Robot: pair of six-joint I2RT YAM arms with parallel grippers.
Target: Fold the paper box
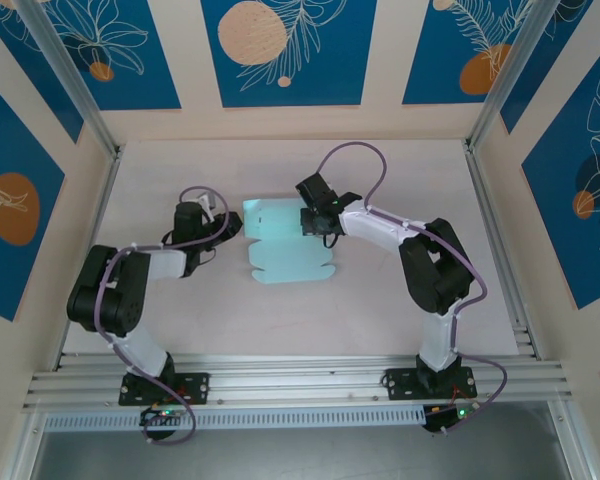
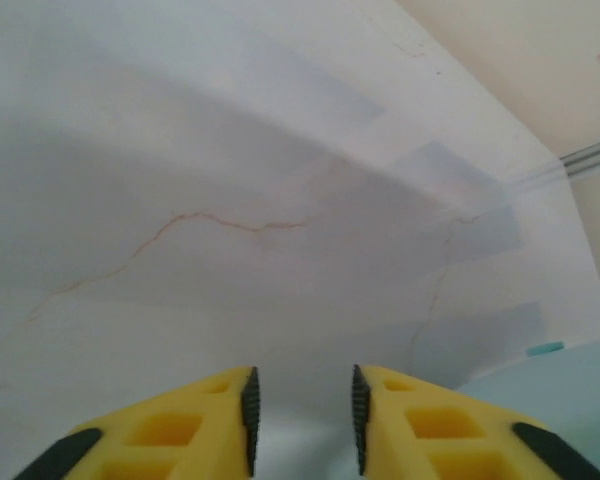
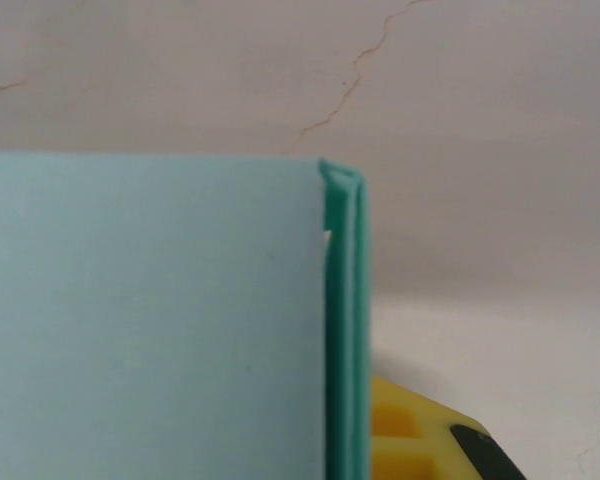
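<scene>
Pale tabletop (image 1: 380, 310). Right gripper (image 1: 318, 216) is clamped on the doubled right edge of the paper box (image 1: 280, 245), which lies mid-table. Left gripper (image 2: 302, 412), jaws apart and empty, sits just beside its left edge. The crease is probably best pinched firmly while the left side is braced.

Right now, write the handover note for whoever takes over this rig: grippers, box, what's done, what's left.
Left gripper: open, empty, over the table beside the paper box, off its left edge.
Right gripper: shut on the paper box, pinching a doubled-over edge on its right side.
Box: mid-table, mostly a flat sheet.
Done: that one edge folded.
Left: the other panels and flaps; no box shape yet.
</scene>
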